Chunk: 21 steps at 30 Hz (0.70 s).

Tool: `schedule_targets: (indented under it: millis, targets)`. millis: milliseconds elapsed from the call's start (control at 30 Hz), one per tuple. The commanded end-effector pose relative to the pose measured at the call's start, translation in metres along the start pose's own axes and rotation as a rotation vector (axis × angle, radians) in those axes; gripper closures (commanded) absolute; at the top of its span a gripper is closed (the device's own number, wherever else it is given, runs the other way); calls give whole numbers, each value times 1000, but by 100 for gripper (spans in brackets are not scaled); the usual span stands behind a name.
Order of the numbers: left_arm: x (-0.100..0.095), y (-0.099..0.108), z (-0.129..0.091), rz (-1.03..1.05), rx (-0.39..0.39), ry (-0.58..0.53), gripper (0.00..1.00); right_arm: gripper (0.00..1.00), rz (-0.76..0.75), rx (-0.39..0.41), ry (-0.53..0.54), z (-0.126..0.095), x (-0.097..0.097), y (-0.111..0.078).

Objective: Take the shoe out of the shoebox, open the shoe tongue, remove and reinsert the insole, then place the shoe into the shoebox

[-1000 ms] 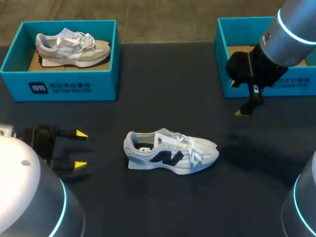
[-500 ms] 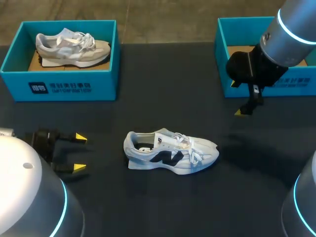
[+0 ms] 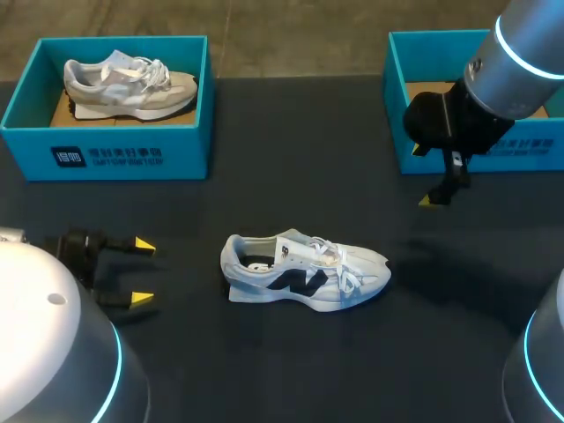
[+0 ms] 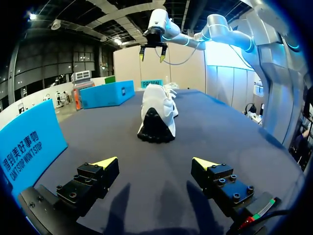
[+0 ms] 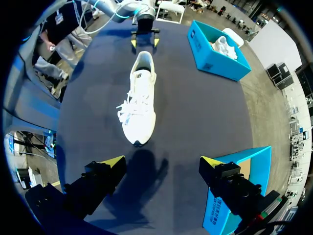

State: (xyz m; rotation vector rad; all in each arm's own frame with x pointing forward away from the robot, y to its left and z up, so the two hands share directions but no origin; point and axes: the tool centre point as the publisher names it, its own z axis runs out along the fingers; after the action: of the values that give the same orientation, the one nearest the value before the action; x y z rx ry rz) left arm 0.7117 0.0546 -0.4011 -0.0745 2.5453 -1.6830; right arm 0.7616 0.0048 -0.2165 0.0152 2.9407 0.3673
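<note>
White shoe (image 3: 304, 273) stands between left tool (image 4: 156, 164) and right tool (image 5: 161, 161), both gaping empty; right shoebox (image 3: 432, 57) partly hidden.

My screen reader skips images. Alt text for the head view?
A white sneaker stands on the dark table between the open left gripper and the right gripper near a blue shoebox. A second blue shoebox holds a grey shoe.

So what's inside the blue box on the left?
A grey and white shoe lies in the box, on its brown floor. Anything under the shoe is hidden.
</note>
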Motion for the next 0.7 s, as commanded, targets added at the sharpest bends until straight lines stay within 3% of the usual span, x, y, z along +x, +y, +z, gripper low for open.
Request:
schedule_targets:
  millis: [33, 700]
  targets:
    - [1, -1, 0, 0, -2, -2, 0, 0, 1, 2, -1, 2, 0, 1]
    - [5, -22, 55, -58, 57, 10, 0, 0, 1, 2, -1, 2, 0, 1]
